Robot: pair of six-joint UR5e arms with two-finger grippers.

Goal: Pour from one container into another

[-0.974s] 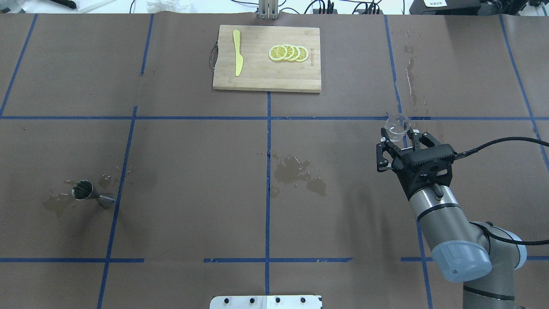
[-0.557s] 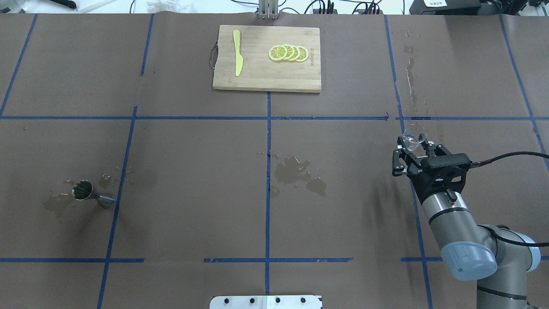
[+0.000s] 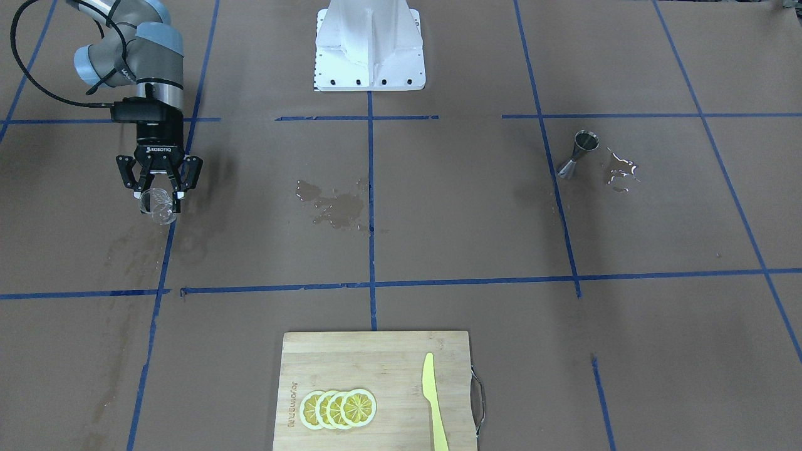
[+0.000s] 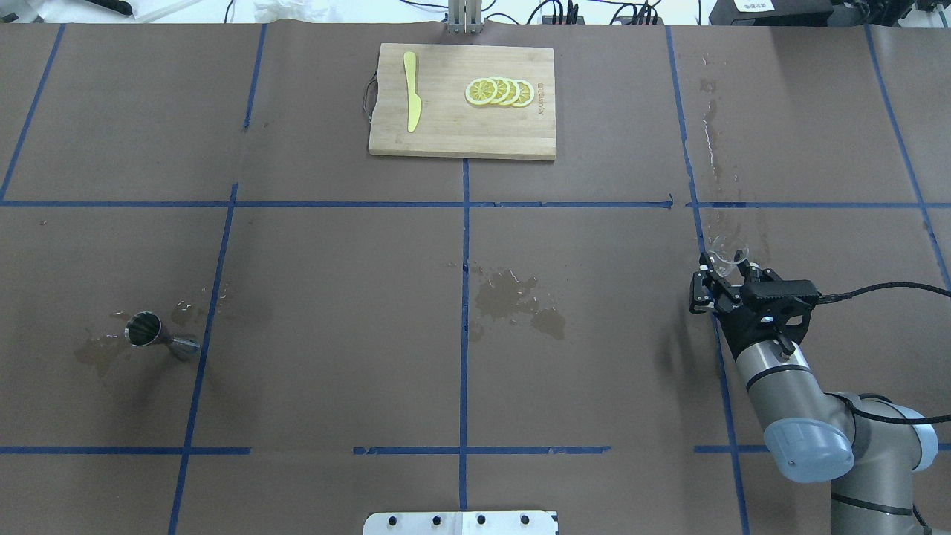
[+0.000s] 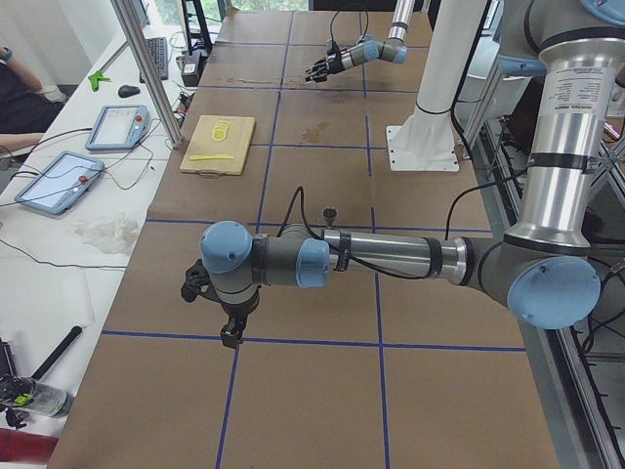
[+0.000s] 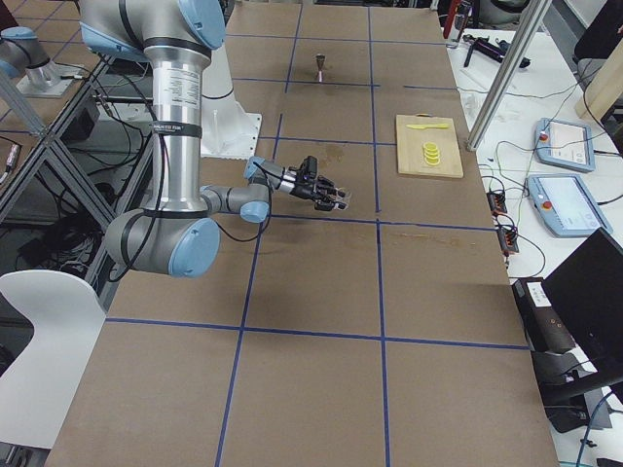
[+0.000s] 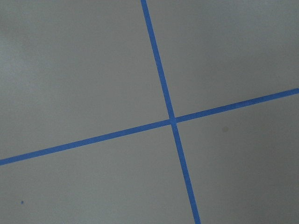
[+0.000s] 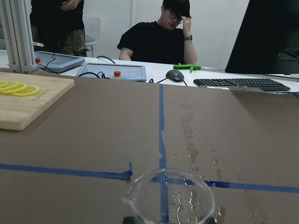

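We are holding the glass cup (image 4: 726,247) clamped in the right gripper (image 4: 728,264), which is sitting closer to the robot base than a second ago. The jigger (image 4: 160,334) is staying upright, well apart on the left side. The left gripper (image 5: 229,327) is standing open.

Can make out only the upper part of the glass cup (image 8: 167,191) from the right wrist, base cropped by the bottom edge; cannot tell its contents; the left gripper (image 5: 217,311) is open, small and dark from the side; cropped at the front view's lower edge: cutting board (image 3: 388,351) and knife (image 3: 431,394).
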